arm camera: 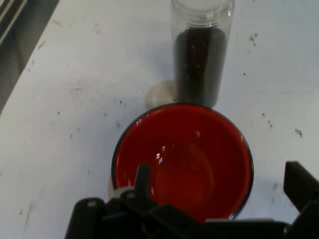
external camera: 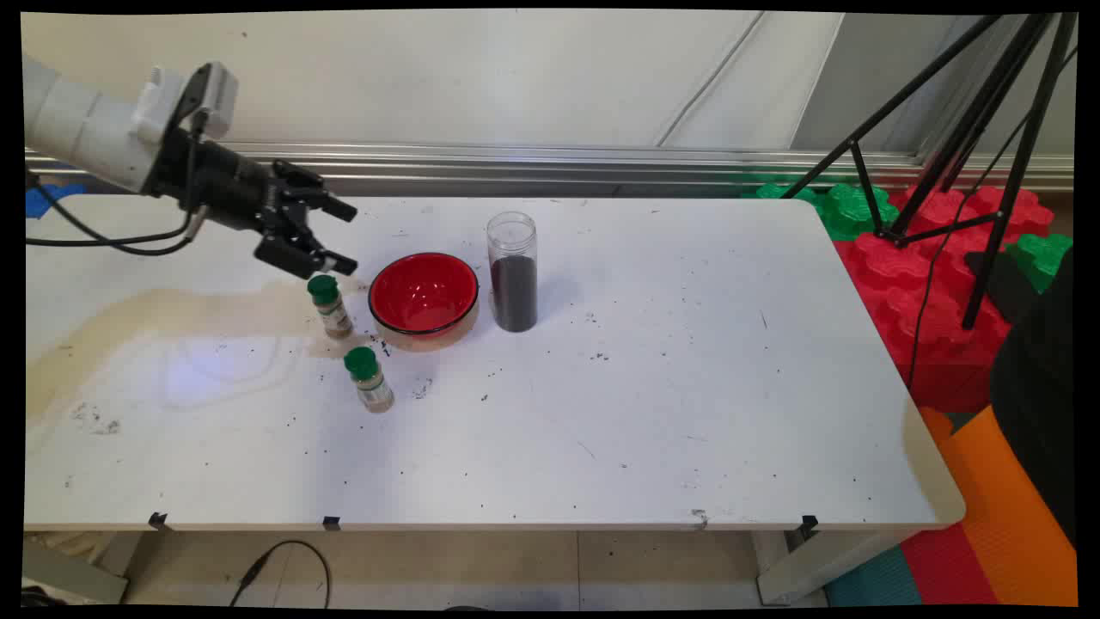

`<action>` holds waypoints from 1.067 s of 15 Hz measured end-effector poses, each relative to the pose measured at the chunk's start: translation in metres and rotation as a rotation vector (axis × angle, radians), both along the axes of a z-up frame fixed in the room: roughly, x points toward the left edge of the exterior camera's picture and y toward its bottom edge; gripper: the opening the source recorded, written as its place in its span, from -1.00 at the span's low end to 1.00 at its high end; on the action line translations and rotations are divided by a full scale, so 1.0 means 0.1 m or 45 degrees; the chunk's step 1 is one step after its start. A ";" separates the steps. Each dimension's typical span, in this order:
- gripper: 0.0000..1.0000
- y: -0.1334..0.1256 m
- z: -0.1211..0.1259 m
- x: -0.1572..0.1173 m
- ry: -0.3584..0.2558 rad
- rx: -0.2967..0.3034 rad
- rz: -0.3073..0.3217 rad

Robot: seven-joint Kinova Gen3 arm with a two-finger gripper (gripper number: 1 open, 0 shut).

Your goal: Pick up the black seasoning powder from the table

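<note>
While the gripper point(external camera: 344, 236) hangs with its fingers spread apart and nothing between them, I note it sits just above the rear spice jar point(external camera: 329, 305), green cap nearly under the lower finger. My worry: a small drop or sideways drift could clip that cap and tip the jar toward the red bowl point(external camera: 424, 297), which stands just beside it. In the hand view the bowl point(arm camera: 183, 159) looks empty. Behind it, toward the table's point(external camera: 687, 413) far edge, stands a tall clear canister point(external camera: 513, 272), part-filled with something dark; bottom-heavy, I judge. A second green-capped spice jar point(external camera: 369, 379) stands nearer the near edge. Dark specks and a tan shadow mark the left half.
</note>
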State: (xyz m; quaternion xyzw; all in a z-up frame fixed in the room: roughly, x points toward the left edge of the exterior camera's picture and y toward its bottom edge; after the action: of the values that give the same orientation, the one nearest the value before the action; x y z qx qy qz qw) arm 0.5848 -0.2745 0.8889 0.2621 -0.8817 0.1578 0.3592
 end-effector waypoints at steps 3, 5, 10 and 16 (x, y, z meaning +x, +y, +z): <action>1.00 -0.13 -0.05 -0.15 0.031 -0.018 -0.009; 1.00 -0.19 -0.09 -0.21 0.051 -0.028 -0.014; 1.00 -0.37 -0.22 -0.36 0.120 -0.054 -0.018; 1.00 -0.52 -0.43 -0.47 0.196 -0.080 -0.030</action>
State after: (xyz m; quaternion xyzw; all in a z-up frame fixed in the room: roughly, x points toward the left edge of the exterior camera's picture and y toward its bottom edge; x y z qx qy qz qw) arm 0.5373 -0.3264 0.8457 0.2515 -0.8490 0.1605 0.4360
